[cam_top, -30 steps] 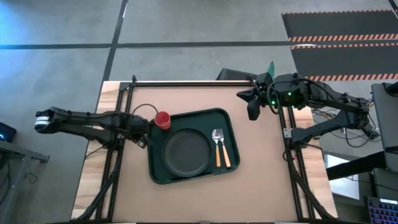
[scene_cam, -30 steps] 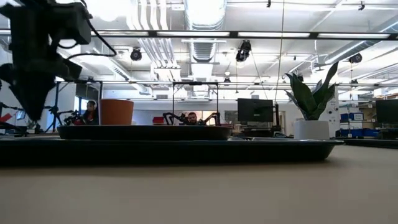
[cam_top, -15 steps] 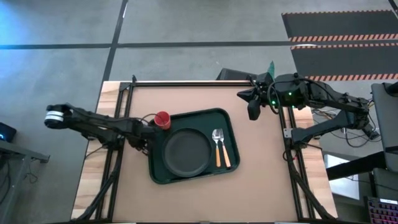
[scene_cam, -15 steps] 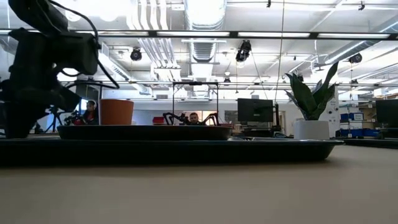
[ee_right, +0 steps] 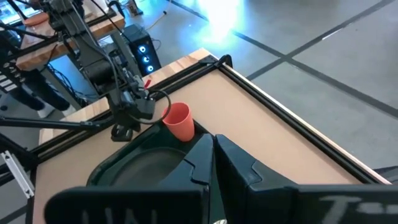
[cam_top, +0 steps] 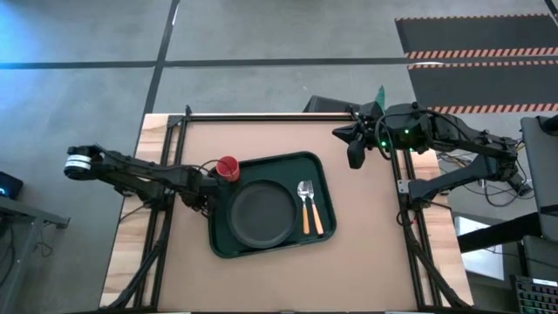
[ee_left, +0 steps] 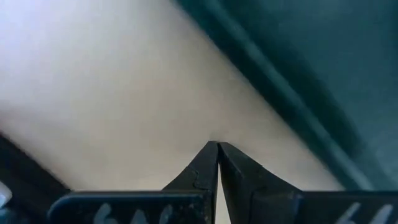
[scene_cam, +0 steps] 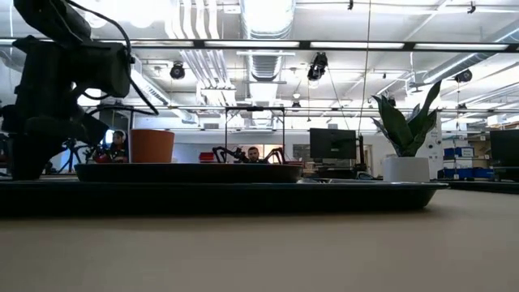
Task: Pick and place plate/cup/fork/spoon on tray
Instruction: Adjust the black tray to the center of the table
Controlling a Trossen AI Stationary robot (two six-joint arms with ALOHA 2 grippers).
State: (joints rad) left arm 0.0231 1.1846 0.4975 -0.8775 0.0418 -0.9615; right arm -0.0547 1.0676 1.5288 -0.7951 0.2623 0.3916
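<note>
The dark green tray (cam_top: 324,179) lies mid-table. On it rest the round dark plate (cam_top: 261,212), the fork (cam_top: 304,208) and the spoon (cam_top: 316,209) side by side to the plate's right, and the red cup (cam_top: 228,167) upright in the far left corner (ee_right: 180,121). My left gripper (cam_top: 202,194) points down, shut on nothing, low over the bare table just outside the tray's left rim (ee_left: 280,93); its tips (ee_left: 217,144) show closed. My right gripper (cam_top: 353,155) hangs shut and empty, high above the table's far right part (ee_right: 213,138).
A white pot with a green plant (scene_cam: 405,168) stands just beyond the table's far edge, on the right. Black frame rails (cam_top: 261,115) run along the far and side edges. Bare tabletop lies near and right of the tray. People sit in the room beyond (scene_cam: 119,144).
My left gripper has sunk toward the table and come a little closer to the tray's left rim, mostly in the first half second; since then it has hardly moved. The tray and the things on it have stayed where they were.
</note>
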